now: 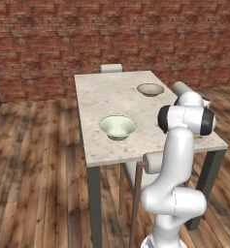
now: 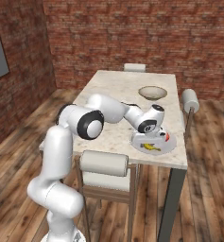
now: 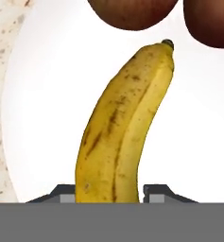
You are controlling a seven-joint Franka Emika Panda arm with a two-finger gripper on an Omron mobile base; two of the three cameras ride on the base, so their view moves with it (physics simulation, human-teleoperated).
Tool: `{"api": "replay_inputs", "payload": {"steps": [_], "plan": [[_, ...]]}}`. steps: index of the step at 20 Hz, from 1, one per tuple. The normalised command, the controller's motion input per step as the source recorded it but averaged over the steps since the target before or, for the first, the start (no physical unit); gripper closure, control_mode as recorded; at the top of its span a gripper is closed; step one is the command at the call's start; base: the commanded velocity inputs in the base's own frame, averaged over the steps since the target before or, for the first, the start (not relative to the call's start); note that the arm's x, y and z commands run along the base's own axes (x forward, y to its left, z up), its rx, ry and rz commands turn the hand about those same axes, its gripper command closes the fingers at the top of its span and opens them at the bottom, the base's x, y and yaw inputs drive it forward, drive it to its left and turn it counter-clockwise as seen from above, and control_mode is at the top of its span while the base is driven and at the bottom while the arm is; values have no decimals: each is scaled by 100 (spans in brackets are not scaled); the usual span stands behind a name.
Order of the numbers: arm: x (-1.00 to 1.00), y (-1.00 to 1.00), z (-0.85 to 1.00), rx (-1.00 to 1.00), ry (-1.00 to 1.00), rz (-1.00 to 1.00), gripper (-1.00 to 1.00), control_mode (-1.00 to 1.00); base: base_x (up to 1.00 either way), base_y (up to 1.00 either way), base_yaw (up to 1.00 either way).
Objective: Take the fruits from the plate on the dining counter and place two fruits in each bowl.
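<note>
The arm is reaching low over the near right corner of the bench (image 2: 113, 85), and the pincer (image 2: 151, 137) is right down at the plate (image 2: 169, 145). In the hand view the banana (image 3: 120, 127) runs up the middle of the frame, lying on the white plate (image 3: 47, 94), with its lower end sitting squarely between the two dark fingertips (image 3: 61, 193). Each tip sits right against a side of the fruit, so the pincer straddles the banana, but I cannot tell whether it has actually clenched on it or is merely spread around it.

Past the banana's dark tip there are two red apples, one (image 3: 132, 12) straight ahead and another (image 3: 210, 23) off to the side, both cut by the frame edge and both close to the banana's end.

From the right base camera the banana (image 2: 151, 148) shows as a yellow sliver on the plate just under the hand, with a speck of red apple (image 2: 167, 137) at the hand's far side.

The bowls wait elsewhere on the bench: the pale green bowl (image 1: 117, 127) stands near the left front part of the top, well apart from the plate, and the tan bowl (image 1: 150, 89) stands farther back. Both look bare inside.

Chairs are tucked in around the bench, one chair back (image 2: 104, 163) at the near side.
</note>
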Motion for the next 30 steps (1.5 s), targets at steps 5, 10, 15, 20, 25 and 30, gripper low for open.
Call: {"api": "replay_inputs", "payload": {"steps": [5,10,15,20,25,30], "plan": [[-13,0,32,0,0,0,100,-100,0,0,0],[-36,6,67,0,1,0,100,-100,0,0,0],[-74,60,58,-1,8,0,100,-100,0,0,0],[-60,100,37,-6,2,-1,100,-100,0,0,0],[-35,98,52,-1,8,0,100,-100,0,0,0],[-3,100,50,0,16,0,100,-100,0,0,0]]}}
